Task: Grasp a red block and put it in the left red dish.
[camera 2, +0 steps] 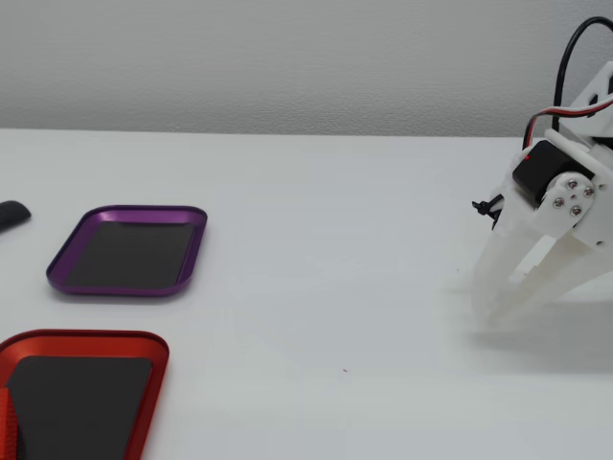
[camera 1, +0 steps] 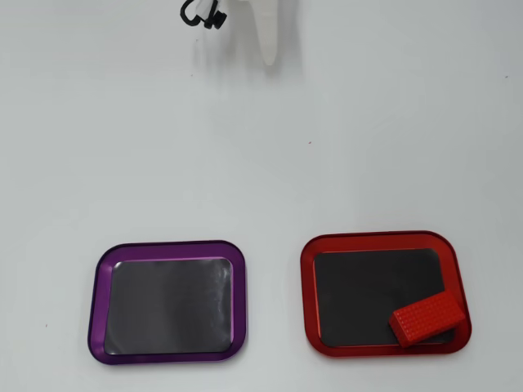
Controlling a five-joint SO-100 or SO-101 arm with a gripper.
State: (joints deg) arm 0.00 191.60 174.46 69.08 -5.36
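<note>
Dotted red block (camera 1: 427, 318) rests tilted on glossy-rimmed red dish (camera 1: 310, 294) — dark flat inside.

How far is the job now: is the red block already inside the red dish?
Done: the red block lies in the red dish, at its lower right corner in the overhead view, partly over the rim. In hand: nothing; the end effector is far away and holds nothing. Left: apparently nothing.
</note>
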